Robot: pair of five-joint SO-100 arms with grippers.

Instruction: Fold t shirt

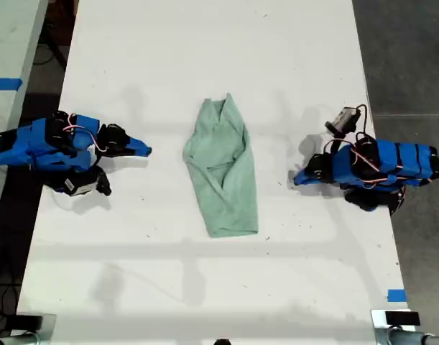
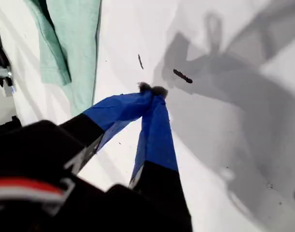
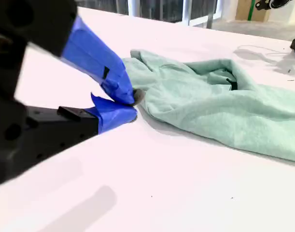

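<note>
Evidently the mint-green t shirt [image 1: 223, 169] lies narrowed lengthwise mid-bench [image 1: 169, 287], while my first tool [image 2: 152, 92] and my second tool [image 3: 133, 105] sit closed, empty, clear of it, likely pausing between folds.

In the exterior view, the t shirt [image 1: 223, 172] is the one obstacle mid-table. One arm [image 1: 61, 147] blocks its 9 o'clock side and the other arm [image 1: 370, 169] its 3 o'clock, each with a bare strip between. The table [image 1: 205, 57] lies open toward 12 and 6 o'clock.
</note>
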